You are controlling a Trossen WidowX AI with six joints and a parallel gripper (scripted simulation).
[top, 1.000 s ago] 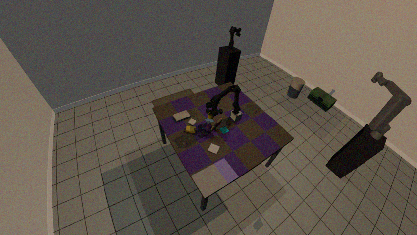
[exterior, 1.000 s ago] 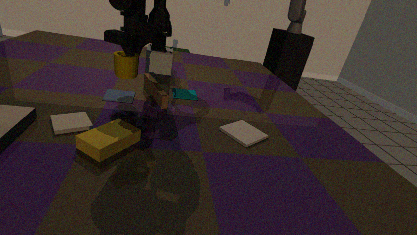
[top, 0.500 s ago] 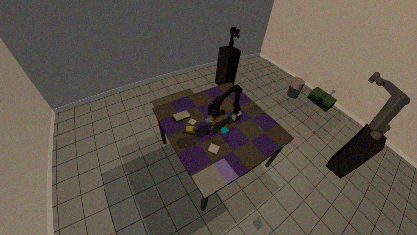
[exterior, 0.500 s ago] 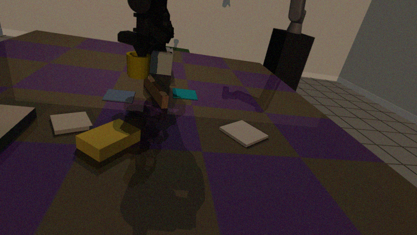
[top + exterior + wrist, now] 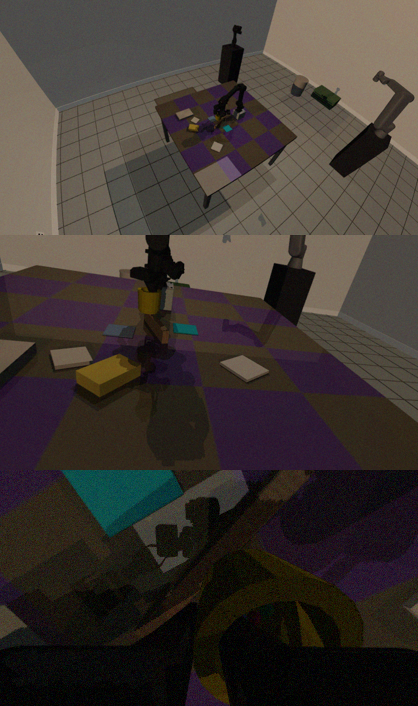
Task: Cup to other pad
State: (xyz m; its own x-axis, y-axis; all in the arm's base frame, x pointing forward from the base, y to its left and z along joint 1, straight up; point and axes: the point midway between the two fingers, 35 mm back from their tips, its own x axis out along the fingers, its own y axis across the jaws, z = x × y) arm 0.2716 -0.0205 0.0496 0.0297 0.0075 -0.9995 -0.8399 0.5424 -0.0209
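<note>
I grip the cup (image 5: 149, 302) by its rim, upright so the marbles stay in, carrying it above the block (image 5: 156, 328) toward the teal pad (image 5: 184, 328) at four o'clock.

The table (image 5: 263, 416) wears a purple-and-brown chequered pattern. The cup (image 5: 149, 301) is yellow, as is the box (image 5: 106, 374) (slightly duller); one pad (image 5: 184, 328) is teal, another pad (image 5: 119, 330) grey-blue.

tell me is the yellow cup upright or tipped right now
Upright. In the exterior view the yellow cup hangs with straight sides and a level rim, clamped in the gripper, off the table above the brown block.
</note>
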